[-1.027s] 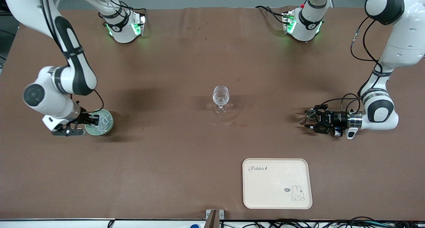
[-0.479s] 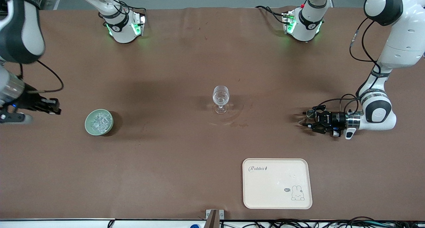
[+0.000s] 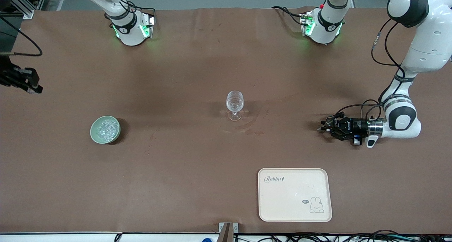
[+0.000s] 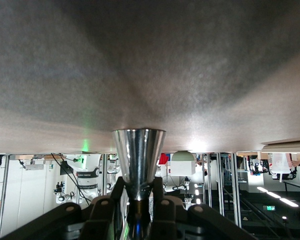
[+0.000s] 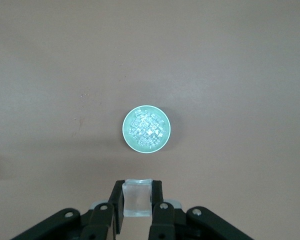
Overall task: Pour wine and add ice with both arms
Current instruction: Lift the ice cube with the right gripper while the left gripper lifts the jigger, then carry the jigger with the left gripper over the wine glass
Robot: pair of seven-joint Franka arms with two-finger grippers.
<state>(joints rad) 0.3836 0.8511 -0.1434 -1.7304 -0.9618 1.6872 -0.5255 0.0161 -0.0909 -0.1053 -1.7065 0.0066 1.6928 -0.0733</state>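
A pale green bowl holding ice sits toward the right arm's end of the table. A clear wine glass stands at the table's middle. My right gripper is high over that end's table edge, shut on one clear ice cube. In the right wrist view the bowl and its ice lie well below the gripper. My left gripper is low over the table toward the left arm's end. It is shut on a small steel cup held upright, also seen in the front view.
A cream tray with a rabbit print lies near the front edge, nearer the camera than the left gripper. Both arm bases stand along the table's top edge. Cables run along the front edge.
My right gripper has risen from the bowl with an ice cube and moved out toward the right arm's end. The left gripper closed in place on the steel cup.
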